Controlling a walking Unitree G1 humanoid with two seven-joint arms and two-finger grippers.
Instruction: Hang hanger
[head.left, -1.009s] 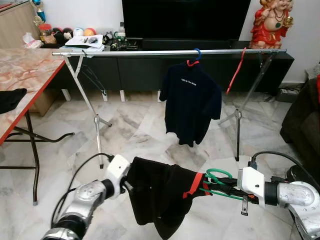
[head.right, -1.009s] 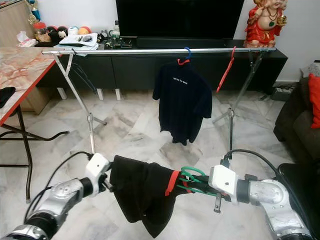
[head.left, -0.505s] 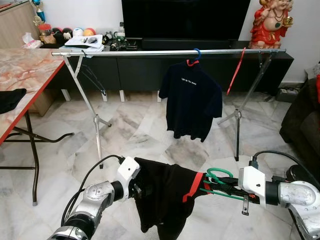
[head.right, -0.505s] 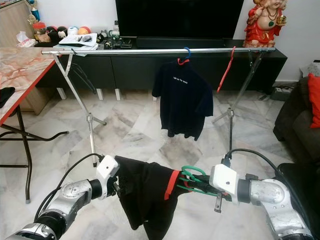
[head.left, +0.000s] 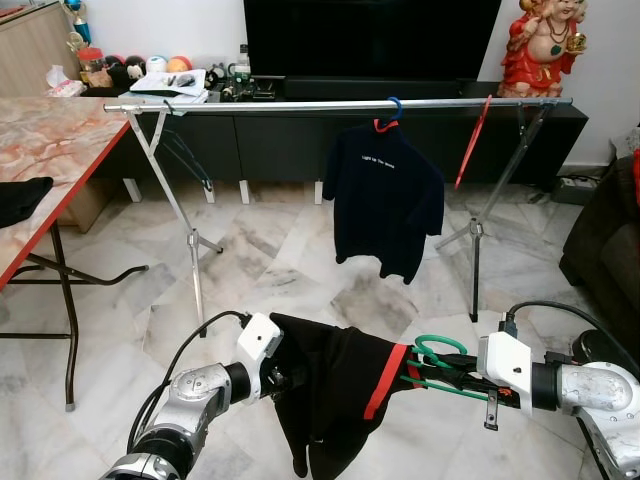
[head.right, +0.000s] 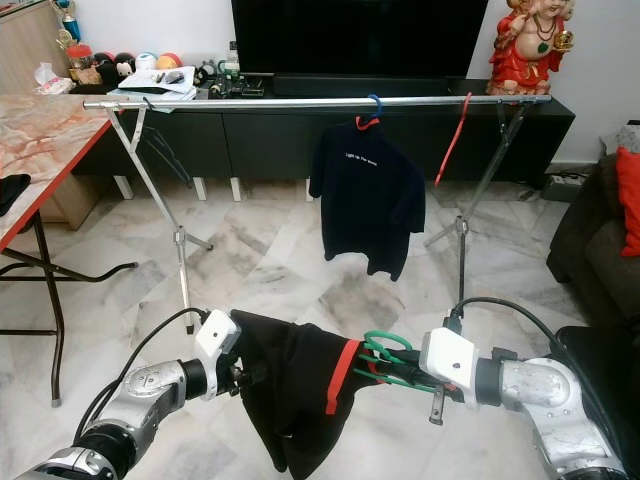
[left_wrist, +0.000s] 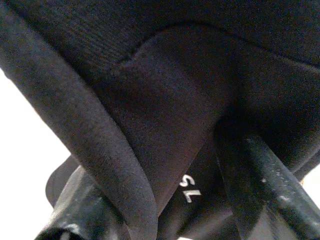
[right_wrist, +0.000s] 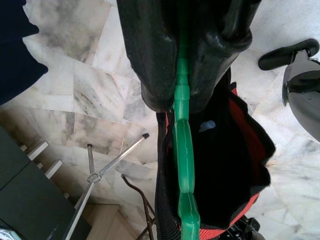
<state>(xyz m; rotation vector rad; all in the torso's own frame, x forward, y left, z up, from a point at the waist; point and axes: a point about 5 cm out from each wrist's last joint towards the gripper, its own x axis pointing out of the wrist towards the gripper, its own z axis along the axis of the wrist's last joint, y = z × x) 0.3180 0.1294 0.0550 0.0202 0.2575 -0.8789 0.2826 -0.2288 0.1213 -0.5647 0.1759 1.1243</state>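
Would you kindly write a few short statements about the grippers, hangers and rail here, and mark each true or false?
1. The right gripper is shut on the green hanger. True.
2. The black shirt on the green hanger already hangs from the rail. False: it is held low between the two grippers, well in front of the rail.
3. A dark T-shirt hangs from the rail on a blue-hooked hanger. True.
4. The red hanger on the rail carries a shirt. False: it hangs bare, near the rail's right end.
5. The left gripper hangs idle away from the shirt. False: it reaches into the black shirt's left side.
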